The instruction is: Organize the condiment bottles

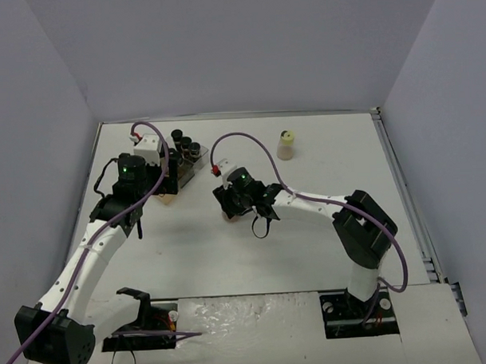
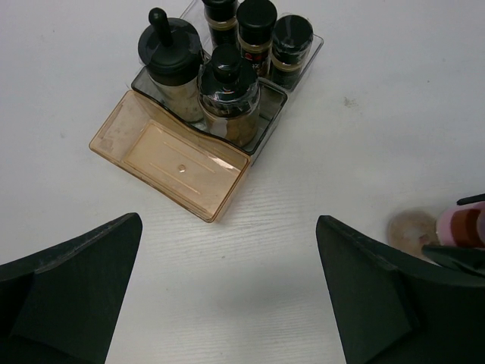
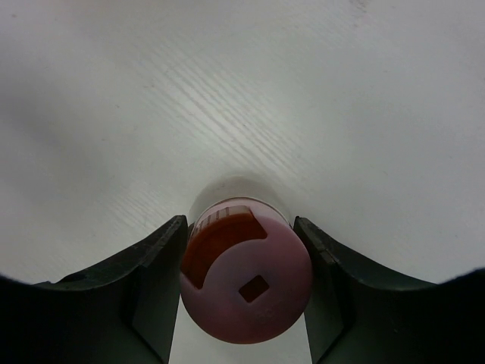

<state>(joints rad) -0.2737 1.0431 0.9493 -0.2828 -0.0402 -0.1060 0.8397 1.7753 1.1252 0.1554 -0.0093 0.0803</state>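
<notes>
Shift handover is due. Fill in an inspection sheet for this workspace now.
Surface: white table, no spills.
Job's things: five black-capped jars in the rear steps of the tray, amber front step empty; yellow-green-capped jar alone at the far side; pink-capped jar between the right fingers.
Clutter: nothing seen.
Grippers: left gripper open, empty, facing the tray; right gripper shut on the pink-capped jar.
Cables: purple cables loop over both arms.
Surroundings: plain walls on three sides.

White arms point(image 1: 84, 263), black joints point(image 1: 364, 226), purple cables point(image 1: 249, 135)
</notes>
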